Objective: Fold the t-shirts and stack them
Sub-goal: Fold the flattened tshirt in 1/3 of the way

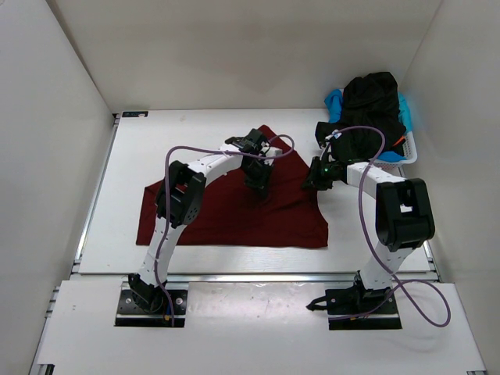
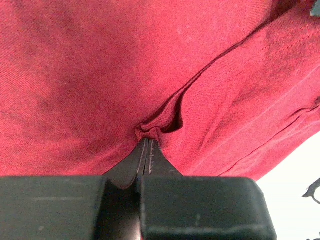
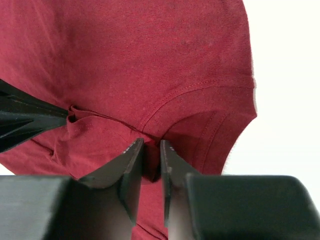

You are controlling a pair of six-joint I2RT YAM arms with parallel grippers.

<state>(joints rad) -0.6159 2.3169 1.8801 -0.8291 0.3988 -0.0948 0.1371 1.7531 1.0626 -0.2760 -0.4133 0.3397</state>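
You are working over a white bench (image 1: 195, 133), and the dark red t-shirt (image 1: 226, 219) is lying spread across its middle. Its wide lower edge is facing the arm bases and its far end is narrowing to a point. At the far right corner a white basket (image 1: 412, 152) is sitting, heaped with black t-shirts (image 1: 371, 101). A light blue t-shirt (image 1: 334, 100) is poking out at the back of the heap, well apart from the red one.

Your left pincer (image 1: 260, 187) is reaching down onto the upper middle of the dark red t-shirt. In its wrist view the left pincer (image 2: 146, 145) is pressing its jaws together, and a small pucker of red cloth is bunching at the tips.

Your right pincer (image 1: 312, 181) is coming down at the shirt's right edge, near the left one. From its wrist the right pincer (image 3: 150, 150) is showing only a thin slit between its jaws, and a ridge of red cloth beside a curved seam is sitting gripped in that slit.
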